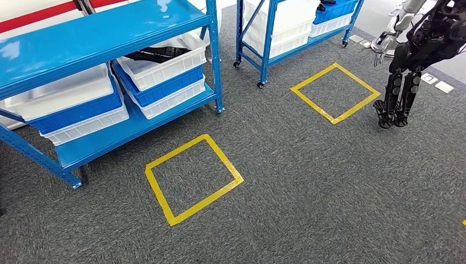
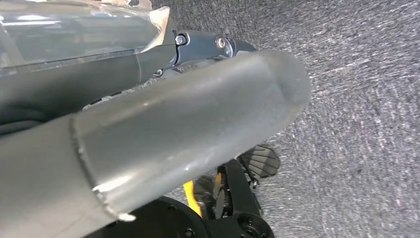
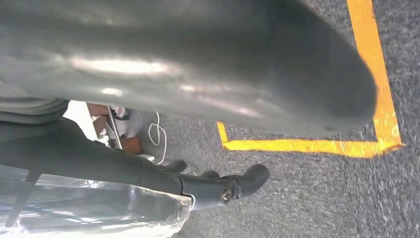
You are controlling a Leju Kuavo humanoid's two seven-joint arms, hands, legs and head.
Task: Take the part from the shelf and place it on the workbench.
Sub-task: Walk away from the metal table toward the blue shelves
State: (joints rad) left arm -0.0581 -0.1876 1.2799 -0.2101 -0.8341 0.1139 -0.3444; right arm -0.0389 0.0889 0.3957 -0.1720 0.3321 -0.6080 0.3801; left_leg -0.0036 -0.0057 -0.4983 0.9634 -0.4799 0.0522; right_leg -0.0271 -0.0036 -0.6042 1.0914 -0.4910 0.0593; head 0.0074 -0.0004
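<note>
A blue shelf (image 1: pixel 99 27) stands at the left with stacked white and blue bins (image 1: pixel 159 82) on its lower level. A dark part (image 1: pixel 159 54) lies in the top white bin there. My left hand (image 2: pixel 188 124) hangs over the grey carpet, thumb stretched out, a dark finger (image 2: pixel 208 44) straight beside it, nothing in it. Beside a strip of yellow tape (image 3: pixel 376 74), my right hand (image 3: pixel 198 69) also hangs over the carpet. Its dark fingers (image 3: pixel 218 186) are extended and hold nothing.
A second blue shelf (image 1: pixel 264 33) on castors stands farther back with more bins. Two yellow tape squares (image 1: pixel 192 179) (image 1: pixel 335 92) mark the carpet. Another dark robot (image 1: pixel 409 71) stands at the far right.
</note>
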